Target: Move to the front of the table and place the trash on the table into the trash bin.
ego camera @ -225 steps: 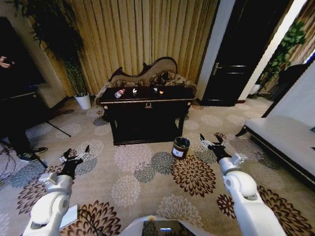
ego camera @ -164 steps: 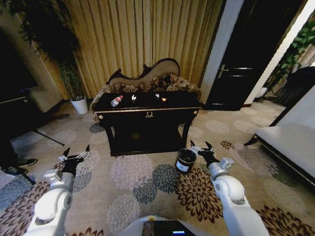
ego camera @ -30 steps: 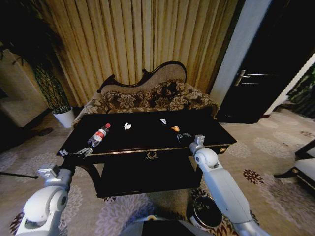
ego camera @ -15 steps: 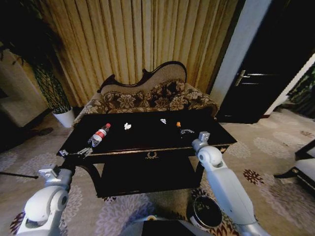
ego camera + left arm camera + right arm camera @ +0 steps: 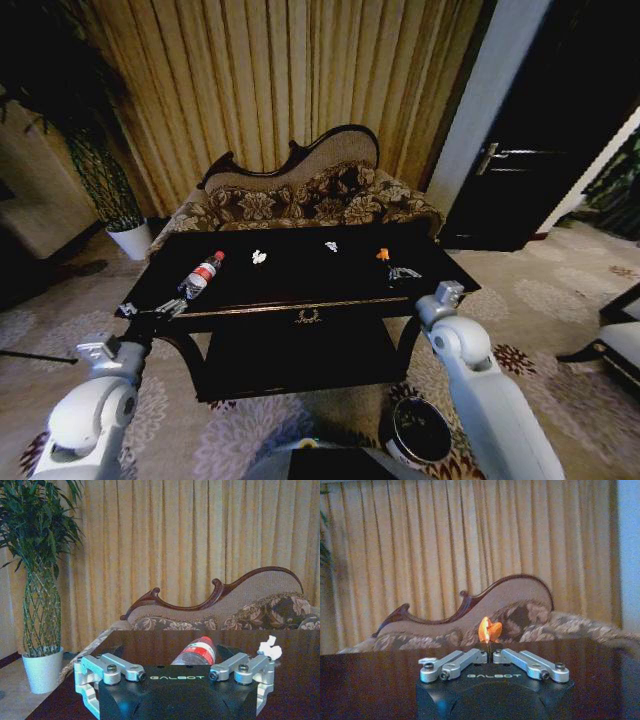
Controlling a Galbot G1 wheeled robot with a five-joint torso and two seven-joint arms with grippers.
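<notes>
1. Now I'm parked in front of the table (image 5: pixel 300 305), which fills the middle of the head frame, with the sofa (image 5: pixel 300 195) behind it.
2. My right gripper (image 5: pixel 385 258) sits right of centre over the tabletop, its fingers pinched on the orange bit (image 5: pixel 382 254); the right wrist view shows the orange bit (image 5: pixel 489 629) clamped between the tips of the right gripper (image 5: pixel 490 652), standing up above them.
3. My left gripper (image 5: pixel 150 310) hangs at the table's left front corner, lower left of the frame, fingers spread wide and holding nothing.
4. The bottle (image 5: pixel 201 275) lies on its side left of centre on the tabletop; in the left wrist view it lies just beyond my left gripper (image 5: pixel 175 672).
5. Two white scraps (image 5: pixel 259 257) rest mid-table, apart from each other.
6. The bin (image 5: pixel 420 432) stands on the carpet, bottom right of centre.
</notes>
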